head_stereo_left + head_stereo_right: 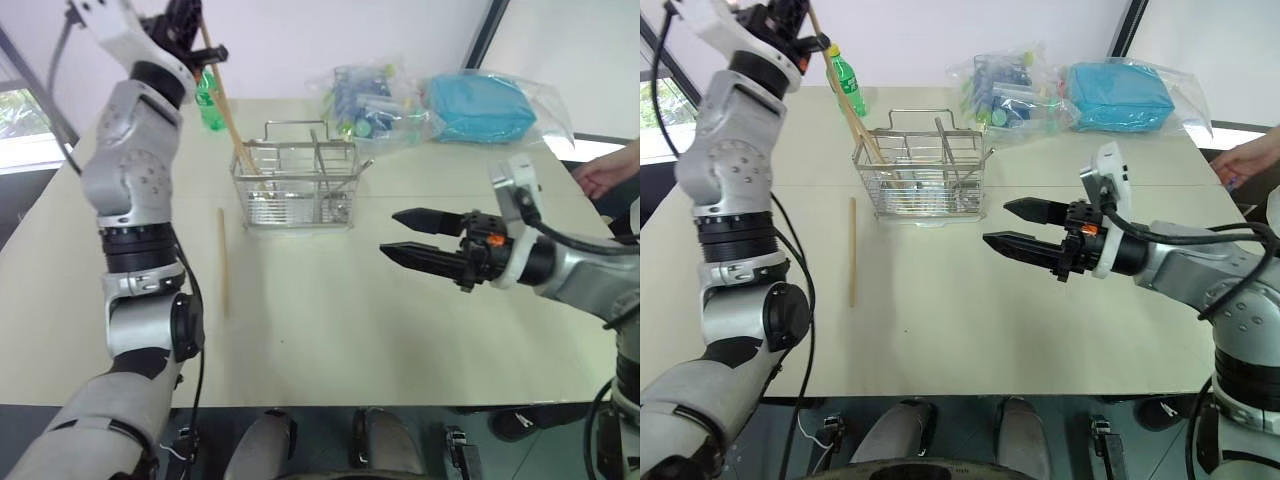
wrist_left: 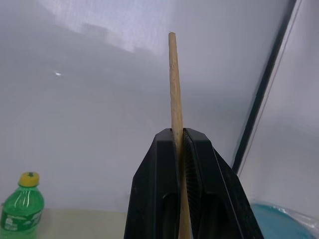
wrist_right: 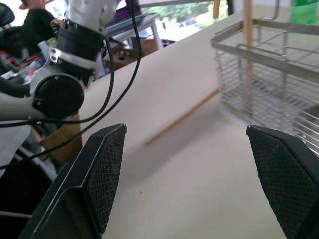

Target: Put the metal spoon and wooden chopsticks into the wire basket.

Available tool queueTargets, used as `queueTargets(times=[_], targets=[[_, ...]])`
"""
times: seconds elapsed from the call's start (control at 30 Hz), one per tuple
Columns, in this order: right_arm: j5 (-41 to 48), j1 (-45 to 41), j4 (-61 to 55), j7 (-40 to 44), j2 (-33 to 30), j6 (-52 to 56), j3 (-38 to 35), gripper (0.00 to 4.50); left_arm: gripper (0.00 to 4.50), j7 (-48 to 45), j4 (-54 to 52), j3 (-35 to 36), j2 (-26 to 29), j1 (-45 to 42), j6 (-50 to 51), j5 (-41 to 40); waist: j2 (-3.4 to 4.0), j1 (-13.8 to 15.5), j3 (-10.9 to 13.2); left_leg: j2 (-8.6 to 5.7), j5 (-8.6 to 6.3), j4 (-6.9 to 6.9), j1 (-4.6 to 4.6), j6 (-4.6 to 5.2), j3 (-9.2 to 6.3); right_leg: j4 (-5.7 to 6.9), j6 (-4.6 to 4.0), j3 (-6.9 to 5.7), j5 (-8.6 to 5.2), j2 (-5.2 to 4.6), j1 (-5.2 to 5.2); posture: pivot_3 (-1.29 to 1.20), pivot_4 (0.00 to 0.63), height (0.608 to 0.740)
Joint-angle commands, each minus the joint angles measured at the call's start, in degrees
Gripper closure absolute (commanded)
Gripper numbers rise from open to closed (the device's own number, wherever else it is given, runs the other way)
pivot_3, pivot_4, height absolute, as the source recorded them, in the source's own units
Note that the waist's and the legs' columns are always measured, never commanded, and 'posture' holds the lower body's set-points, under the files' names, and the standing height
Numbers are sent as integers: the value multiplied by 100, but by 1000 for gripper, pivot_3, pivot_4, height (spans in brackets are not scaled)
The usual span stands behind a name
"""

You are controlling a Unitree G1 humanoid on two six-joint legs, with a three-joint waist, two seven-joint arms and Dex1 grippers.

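Three chopsticks: one wooden chopstick is gripped and lifted, one leans in the basket's left part, the other lies loose on the table.
Left gripper (image 1: 205, 50): raised high at the table's far left, its black fingers clenched on the held chopstick (image 1: 228, 115).
Held chopstick: slants down from the fingers, its lower end free in the air; a short length sticks out above the fingers.
Green bottle (image 1: 210, 105): stands on the table just behind the raised gripper, near the far edge.
Loose chopstick (image 1: 223, 262): lies flat on the table (image 1: 330, 320), left of the basket and a little nearer the robot, apart from it.
Wire basket: silver grid with inner dividers and a looped top handle, standing upright at the middle of the table's far half.
Metal spoon (image 1: 352, 176): leans inside the basket's right part, its thin handle poking up past the right rim.
Clear bags (image 1: 440, 105): heaped behind and right of the basket, one holding something teal.
Right gripper (image 1: 412, 238): hovers over the table right of centre, pointing left, fingers spread wide and empty.
Person's hand (image 1: 605, 172): rests at the table's far right edge.
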Motion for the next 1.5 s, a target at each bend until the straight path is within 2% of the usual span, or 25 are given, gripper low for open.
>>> queueTargets(times=[0.03, 0.2, 0.47, 0.5, 0.6, 0.83, 1.1, 1.2, 1.3, 1.37, 1.5], targets=[[398, 120, -339, -318, -100, -74, -327, 506, 4442, -249, 403, -158, -40, -241, -571, 301, 0, 0, 0, 0, 0, 0, 0, 1, 0, 0, 0, 0, 0, 0, 0, 0, 150, 696], [794, 215, -449, -736, -235, -128, -472, 506, 4442, -426, 833, -338, -220, -147, -1202, 622, -1, 9, 1, 0, -2, 3, -3, 6, -1, -1, 0, 0, 0, -1, 2, 0, 150, 696], [959, 302, -457, -916, -456, -238, -461, 506, 4442, -543, 980, -326, -443, 8, -1318, 618, -1, 1, 1, 0, -3, 2, -2, 8, -1, 0, 1, -3, 0, -1, 2, 0, 150, 696], [932, 317, -458, -893, -480, -259, -440, 506, 4442, -555, 958, -319, -450, 21, -1280, 596, -1, -2, 1, 0, -16, 2, -2, 30, -1, 0, 1, -3, 0, 0, 2, 0, 150, 696], [749, 375, -448, -752, -527, -343, -368, 506, 3520, -541, 730, -326, -442, 142, -1149, 564, -1, 2, 1, 0, -16, 2, -2, 31, -2, 0, 1, -3, 0, 0, 2, 0, 150, 696], [197, 207, -78, -283, -602, -552, -191, 506, 61, -299, -211, -263, -403, 488, -519, 409, -1, 2, 1, 0, -15, 5, -1, 29, -3, 2, 1, -3, 0, 1, 2, 0, 150, 696], [-536, -151, 379, 350, -505, -803, 236, 506, 61, 284, -1586, 42, 226, 576, 1395, -13, 1, -19, 2, 1, -15, 2, 3, 28, -4, 3, 1, -2, 0, 4, 2, 0, 150, 696], [-910, -238, 489, 690, -479, -962, 544, 506, 61, 787, -1853, 258, 777, 508, 2835, -56, 2, -29, 2, 1, -15, 2, 6, 28, -5, 5, 2, -1, -1, 5, 3, 0, 150, 696], [-1085, -338, 617, 925, -460, -1000, 698, 506, 61, 1165, -1937, 6, 1416, 621, 4450, 307, 3, -58, 2, -3, -17, 0, 8, 32, -6, 10, 4, 1, -2, 9, 1, 0, 150, 696], [-1299, -370, 688, 1158, -533, -1081, 817, 506, 61, 1080, -2237, -80, 1655, 876, 5333, 204, 3, -69, 2, -5, -17, -2, 8, 32, -7, 13, 5, 1, -3, 11, 2, 0, 150, 696], [-1515, -452, 839, 1402, -520, -1111, 881, 506, 61, 1070, -2691, 109, 1511, 1126, 6320, 138, 0, -20, 4, -2, -15, 0, 5, 29, -17, 13, 5, 0, -3, 11, 3, 0, 150, 696]])
